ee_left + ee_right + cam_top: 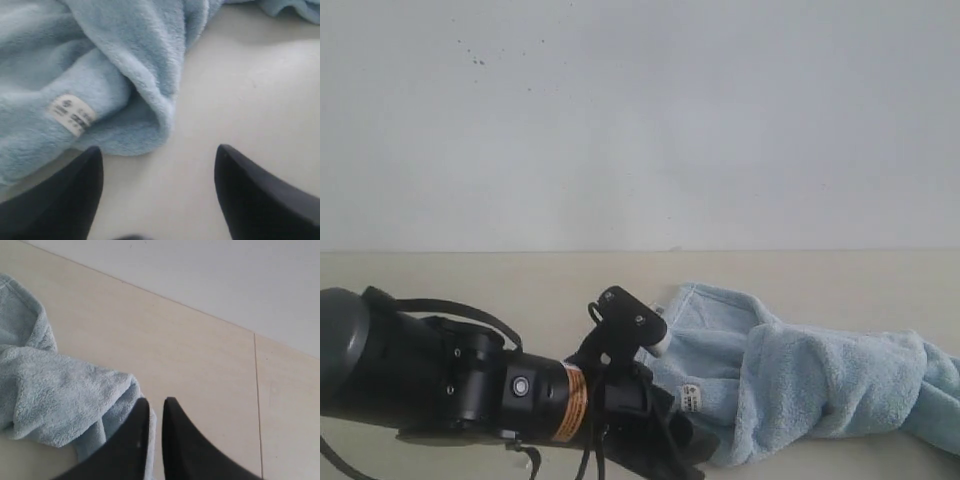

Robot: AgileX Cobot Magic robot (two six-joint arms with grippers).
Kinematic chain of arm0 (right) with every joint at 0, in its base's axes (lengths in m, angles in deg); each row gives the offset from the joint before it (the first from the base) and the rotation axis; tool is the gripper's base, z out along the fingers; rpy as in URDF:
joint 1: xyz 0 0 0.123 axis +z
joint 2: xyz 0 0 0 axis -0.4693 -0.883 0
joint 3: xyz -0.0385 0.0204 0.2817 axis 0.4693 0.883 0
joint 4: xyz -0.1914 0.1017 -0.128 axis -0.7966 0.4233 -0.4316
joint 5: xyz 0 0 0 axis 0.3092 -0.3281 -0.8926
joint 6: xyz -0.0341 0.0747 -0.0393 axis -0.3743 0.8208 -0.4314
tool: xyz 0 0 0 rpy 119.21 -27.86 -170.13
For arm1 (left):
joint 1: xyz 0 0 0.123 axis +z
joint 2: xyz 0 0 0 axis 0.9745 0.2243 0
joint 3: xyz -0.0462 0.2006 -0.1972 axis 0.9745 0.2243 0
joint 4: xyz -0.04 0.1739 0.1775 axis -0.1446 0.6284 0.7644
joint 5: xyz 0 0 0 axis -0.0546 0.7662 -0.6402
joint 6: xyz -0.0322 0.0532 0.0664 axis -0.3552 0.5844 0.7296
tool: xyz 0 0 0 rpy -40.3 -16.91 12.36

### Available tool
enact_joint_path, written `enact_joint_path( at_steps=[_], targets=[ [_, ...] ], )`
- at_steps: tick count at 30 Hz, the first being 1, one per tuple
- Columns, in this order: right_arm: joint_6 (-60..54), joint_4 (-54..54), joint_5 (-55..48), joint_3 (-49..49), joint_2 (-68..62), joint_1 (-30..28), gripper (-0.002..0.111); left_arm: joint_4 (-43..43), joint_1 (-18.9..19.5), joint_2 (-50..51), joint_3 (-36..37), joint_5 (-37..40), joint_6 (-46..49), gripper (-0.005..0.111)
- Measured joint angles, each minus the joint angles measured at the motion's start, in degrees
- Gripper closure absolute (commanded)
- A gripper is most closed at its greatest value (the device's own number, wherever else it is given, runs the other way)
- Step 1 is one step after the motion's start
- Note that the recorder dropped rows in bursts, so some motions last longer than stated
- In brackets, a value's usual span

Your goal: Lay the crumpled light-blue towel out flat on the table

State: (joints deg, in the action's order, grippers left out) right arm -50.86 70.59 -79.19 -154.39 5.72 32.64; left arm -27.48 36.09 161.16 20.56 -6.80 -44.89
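Beige table (470, 275): left arm (440, 385) stretched low, end effector (158, 150) spread beside towel (820, 380).

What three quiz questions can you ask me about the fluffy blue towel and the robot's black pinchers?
1. True or false: the fluffy light-blue terry towel lies smooth and flat on the pale beige table.
2. The jaws of the black left gripper are: A) wide apart, over bare table; B) clamped on the towel; C) out of sight.
3. Fill in: the small white thing on the towel, near the left gripper, is a printed ___.
Key: 1 false, it is bunched in folds. 2 A. 3 label.
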Motion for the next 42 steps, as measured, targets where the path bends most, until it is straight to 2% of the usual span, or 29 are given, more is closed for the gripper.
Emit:
enact_joint_path(
  at_steps=[7,9,11,13,15,18,26,31,38,42],
  targets=[
    [-0.37,0.65,2.31,9.32,0.00,0.00,0.097,1.84,0.38,-2.07,-0.26,3.77,-0.96,0.046],
    [-0.47,2.25,4.18,13.24,0.00,0.00,0.092,1.93,0.38,-2.07,-0.26,3.77,-1.53,0.046],
    [-1.10,5.28,5.83,16.50,-0.24,0.00,0.082,1.93,0.38,-1.78,-0.26,2.77,-2.05,0.046],
    [-3.19,9.67,6.95,19.22,-0.99,0.00,0.071,1.93,0.38,-1.22,-0.26,0.24,-2.83,0.046],
    [-6.03,15.69,7.94,21.29,-2.18,0.00,0.066,2.18,0.38,-0.51,-0.26,-2.91,-3.31,0.046],
    [-9.10,21.06,8.66,22.31,-3.58,0.00,0.066,2.85,0.38,1.23,-0.26,-5.34,-3.32,0.046],
    [-12.22,25.13,10.13,22.44,-3.79,0.00,0.066,3.20,0.38,3.80,-3.32,3.69,4.53,0.046],
    [-12.22,25.44,10.84,22.44,-3.79,0.00,0.066,3.20,0.28,3.92,-4.60,4.30,9.14,0.046],
    [-12.22,25.44,11.28,22.44,-3.79,0.00,0.066,3.20,-3.78,5.98,-5.32,1.40,10.62,0.046],
    [-12.34,25.44,11.28,22.44,-3.79,0.00,0.066,3.25,-4.64,8.29,-6.69,1.40,10.73,0.046]
  ],
)
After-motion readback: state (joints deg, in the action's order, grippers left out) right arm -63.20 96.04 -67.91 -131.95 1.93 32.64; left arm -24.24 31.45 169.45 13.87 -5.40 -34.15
